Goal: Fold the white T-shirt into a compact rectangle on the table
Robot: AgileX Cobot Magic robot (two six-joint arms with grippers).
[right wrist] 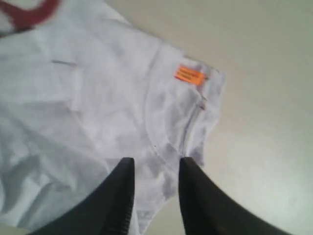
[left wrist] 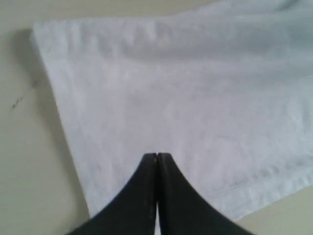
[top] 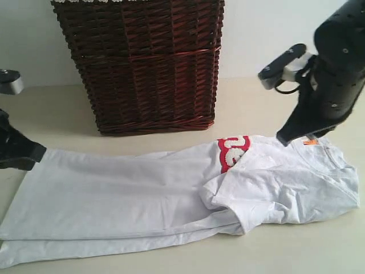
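Note:
The white T-shirt (top: 142, 194) lies lengthwise on the cream table (top: 251, 103), folded into a long strip, with its top part doubled back over the red band (top: 231, 151) of fuzzy lettering. The orange neck tag (top: 309, 141) shows at the far right. My right gripper (right wrist: 155, 164) hovers open just above the collar (right wrist: 168, 127), close to the neck tag (right wrist: 189, 75); nothing sits between its fingers. My left gripper (left wrist: 157, 155) is shut, fingertips pressed together, hanging over the shirt's hem end (left wrist: 161, 98) near the corner. In the exterior view it is the dark shape (top: 20, 153) at the far left edge.
A tall dark brown wicker basket (top: 145, 63) stands behind the shirt at the back middle. Bare table lies to the right of the basket and along the front edge below the shirt.

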